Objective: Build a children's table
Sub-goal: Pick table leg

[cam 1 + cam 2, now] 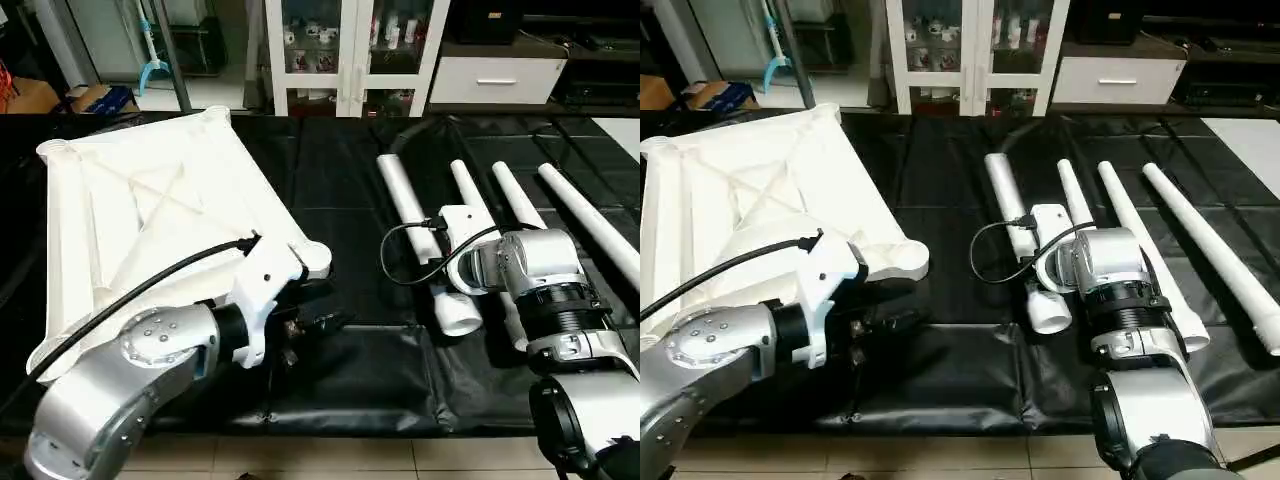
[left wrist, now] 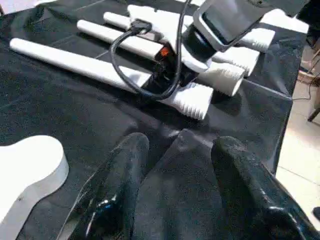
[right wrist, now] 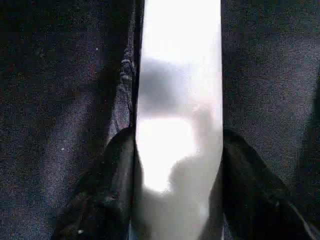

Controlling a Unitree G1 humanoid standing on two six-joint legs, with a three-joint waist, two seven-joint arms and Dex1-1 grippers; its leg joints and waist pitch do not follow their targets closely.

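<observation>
**A:** ok so where's everything sitting right now?

**B:** The top (image 1: 150, 220) is lying upside down on the black sheet (image 1: 330, 180), on the robot's left side, X ribs facing up. Its near corner socket (image 1: 312, 262) sits right by the left wrist. The four legs (image 1: 1120, 225) lie side by side on the sheet to the right, well apart from the top, thick threaded ends toward the robot.

**A:** and the grippers?

**B:** Left gripper (image 2: 177, 175) is low over the sheet just past that near socket, fingers (image 2: 122, 170) parted with nothing but black sheet between them. So it's released, holding nothing. Right gripper (image 3: 177, 165) is down on the leftmost leg (image 1: 415, 225), one black finger (image 3: 107, 185) on each side of the white tube and tight against it in the wrist view. Looks like it's grasping that leg, a bit up from the threaded end (image 2: 192, 100).

**A:** leg off the sheet?

**B:** Can't tell, it looks flat with the others. Behind the sheet there's a glass-door cabinet (image 1: 350, 50) and a drawer unit (image 1: 495, 80).
</observation>
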